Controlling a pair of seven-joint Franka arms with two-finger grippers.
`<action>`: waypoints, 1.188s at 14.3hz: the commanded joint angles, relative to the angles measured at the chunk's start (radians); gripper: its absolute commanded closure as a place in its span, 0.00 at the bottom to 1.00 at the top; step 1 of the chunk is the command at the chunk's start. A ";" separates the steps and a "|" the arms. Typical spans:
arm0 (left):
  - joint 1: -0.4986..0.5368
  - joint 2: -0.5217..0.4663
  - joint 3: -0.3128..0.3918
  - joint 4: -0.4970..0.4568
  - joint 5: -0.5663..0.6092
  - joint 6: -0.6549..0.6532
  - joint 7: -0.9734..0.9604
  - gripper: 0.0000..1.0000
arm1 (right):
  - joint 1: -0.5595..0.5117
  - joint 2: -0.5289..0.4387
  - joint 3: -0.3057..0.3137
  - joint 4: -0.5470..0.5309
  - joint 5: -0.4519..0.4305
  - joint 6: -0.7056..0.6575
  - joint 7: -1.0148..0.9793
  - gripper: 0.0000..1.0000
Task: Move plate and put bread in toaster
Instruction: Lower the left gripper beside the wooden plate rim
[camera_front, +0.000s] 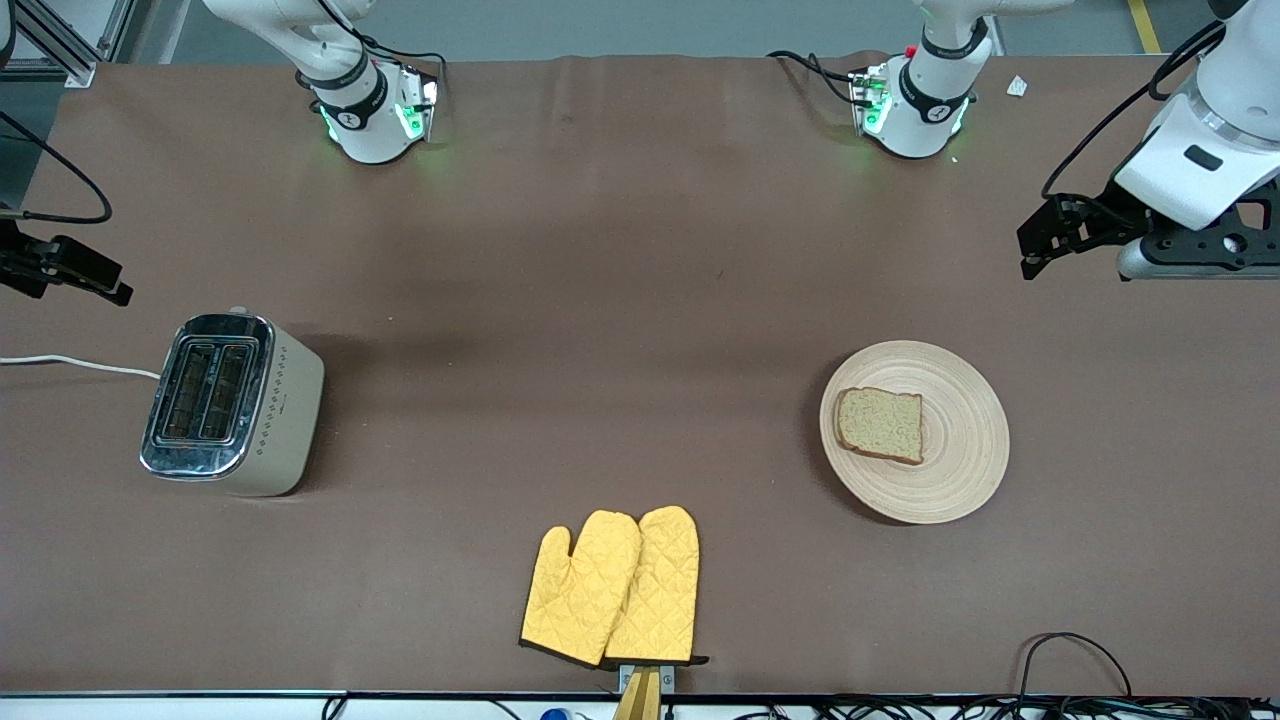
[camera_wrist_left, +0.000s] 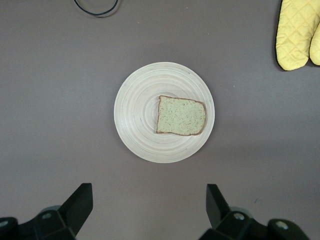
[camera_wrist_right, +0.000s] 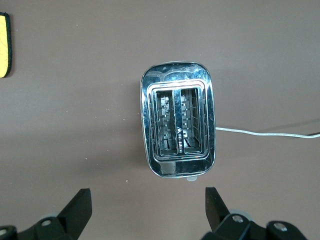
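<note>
Brown table (camera_front: 640, 300), both arms raised at their own ends and waiting. Left gripper (camera_wrist_left: 150, 205) up in the air at the left arm's end, fingers (camera_wrist_left: 80, 202) spread wide apart and holding nothing; seen in the front view as a black gripper (camera_front: 1045, 235) over bare table, with the plate nearer to the front camera than the spot below it. Plate (camera_front: 960, 440) flat on the table toward the left arm's end — pale wood, ringed with grooves. Bread (camera_front: 880, 424) lying flat on the plate, off its centre toward the toaster's end, crust dark around a speckled face; the same slice (camera_wrist_left: 181, 115) and plate (camera_wrist_left: 137, 110) plain in the left wrist view. Right gripper (camera_wrist_right: 147, 205) likewise aloft at the right arm's end, fingers (camera_wrist_right: 79, 202) well apart, nothing between them, above the table just beside the toaster. Toaster (camera_front: 235, 405) upright toward the right arm's end, chrome top up, both slots showing no bread, white cord (camera_front: 75, 365) trailing off the table's edge. Pair of yellow oven mitts (camera_front: 612, 588) overlapping near the front edge — between toaster and plate, well apart from both.
</note>
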 joint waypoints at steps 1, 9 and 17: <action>-0.002 0.010 0.002 0.021 0.005 -0.026 0.015 0.00 | -0.003 -0.022 0.001 -0.019 0.003 0.003 -0.006 0.00; 0.168 0.138 0.025 0.029 -0.246 -0.022 0.139 0.00 | -0.003 -0.022 0.001 -0.019 0.003 0.001 -0.006 0.00; 0.438 0.658 0.025 0.104 -0.647 0.005 0.587 0.00 | -0.004 -0.022 -0.001 -0.021 0.003 -0.004 -0.009 0.00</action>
